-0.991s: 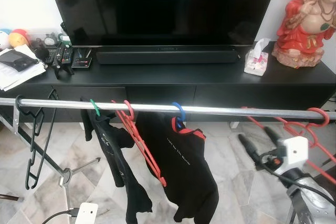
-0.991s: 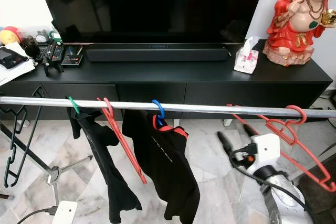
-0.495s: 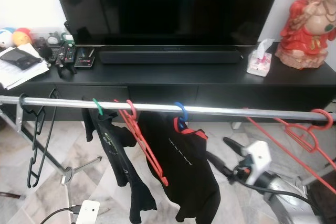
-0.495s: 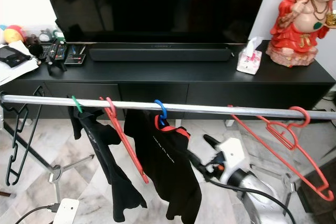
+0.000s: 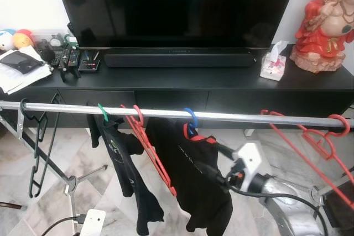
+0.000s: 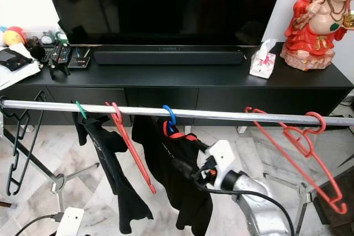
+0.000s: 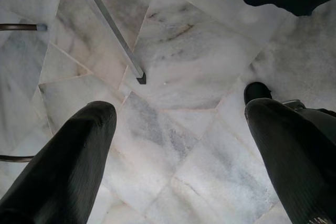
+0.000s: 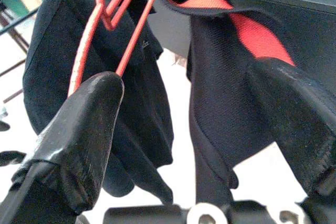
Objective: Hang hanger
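1. While the right gripper (image 6: 191, 158) sits low centre of the frame, its fingers spread apart, it presses against the black shirt with red collar (image 6: 177, 178) hung on a blue hanger (image 6: 168, 118).
2. Just left of that gripper dangles a bare red hanger (image 6: 130, 147) on the metal rail (image 6: 221, 114).
3. Far right on the rail, well apart from the gripper, hangs another red hanger (image 6: 301, 142).
4. Left gripper (image 7: 178, 145) points at the marble floor (image 7: 184, 66), fingers wide apart and empty.
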### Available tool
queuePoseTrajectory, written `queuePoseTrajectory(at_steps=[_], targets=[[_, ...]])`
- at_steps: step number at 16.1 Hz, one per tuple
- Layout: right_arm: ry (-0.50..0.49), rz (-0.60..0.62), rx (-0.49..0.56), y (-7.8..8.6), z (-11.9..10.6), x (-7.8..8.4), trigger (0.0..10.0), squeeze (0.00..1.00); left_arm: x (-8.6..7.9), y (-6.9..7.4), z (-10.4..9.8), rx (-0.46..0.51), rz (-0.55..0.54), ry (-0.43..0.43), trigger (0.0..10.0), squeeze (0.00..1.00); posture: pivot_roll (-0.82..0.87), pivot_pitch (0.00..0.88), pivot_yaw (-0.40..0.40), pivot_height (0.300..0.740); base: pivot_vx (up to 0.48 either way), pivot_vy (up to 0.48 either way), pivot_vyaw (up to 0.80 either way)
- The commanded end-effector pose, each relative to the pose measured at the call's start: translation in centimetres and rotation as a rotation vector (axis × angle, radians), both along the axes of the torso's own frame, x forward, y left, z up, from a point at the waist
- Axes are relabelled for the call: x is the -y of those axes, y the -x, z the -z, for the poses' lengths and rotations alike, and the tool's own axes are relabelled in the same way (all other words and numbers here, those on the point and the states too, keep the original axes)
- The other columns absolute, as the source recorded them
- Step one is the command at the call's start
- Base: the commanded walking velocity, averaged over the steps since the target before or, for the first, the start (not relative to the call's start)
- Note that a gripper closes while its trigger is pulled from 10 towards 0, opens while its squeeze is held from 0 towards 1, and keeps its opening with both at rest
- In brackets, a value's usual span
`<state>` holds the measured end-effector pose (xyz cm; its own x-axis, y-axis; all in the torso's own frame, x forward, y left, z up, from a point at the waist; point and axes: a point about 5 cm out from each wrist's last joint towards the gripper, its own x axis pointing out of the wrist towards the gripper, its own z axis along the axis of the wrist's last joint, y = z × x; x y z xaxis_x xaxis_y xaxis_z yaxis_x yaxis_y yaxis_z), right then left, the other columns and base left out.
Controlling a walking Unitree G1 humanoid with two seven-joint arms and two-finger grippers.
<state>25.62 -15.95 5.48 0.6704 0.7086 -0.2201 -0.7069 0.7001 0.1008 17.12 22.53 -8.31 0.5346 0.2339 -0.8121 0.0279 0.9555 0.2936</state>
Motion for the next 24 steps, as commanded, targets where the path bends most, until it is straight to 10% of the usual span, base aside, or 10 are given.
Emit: queuePoseTrajectory(at_steps=[1,17,19,24], targets=[[0.019,-0.001,-0.011,-0.4,0.2,-0.1,10.0,0.00,0.0,0.7,0.3,-0.031,0.006,-0.008,10.0,0.00,-0.18,0.000,0.007,0.740,0.000,0.000,0.00],[0.127,0.057,-0.040,-2.7,1.9,-0.7,10.0,0.00,0.2,0.6,0.4,-0.038,0.019,-0.005,10.0,0.00,-0.18,0.000,0.002,0.740,0.000,0.000,0.00],[0.135,0.046,-0.039,-2.7,2.0,-0.8,0.4,0.00,0.4,0.7,0.4,-0.039,0.019,-0.002,10.0,0.00,-0.17,0.000,-0.003,0.740,0.000,0.000,0.00],[0.177,0.051,-0.070,-2.6,2.9,-0.6,0.0,0.00,0.4,1.0,0.6,-0.045,0.013,-0.001,10.0,0.00,-0.17,0.000,-0.008,0.740,0.000,0.000,0.00]])
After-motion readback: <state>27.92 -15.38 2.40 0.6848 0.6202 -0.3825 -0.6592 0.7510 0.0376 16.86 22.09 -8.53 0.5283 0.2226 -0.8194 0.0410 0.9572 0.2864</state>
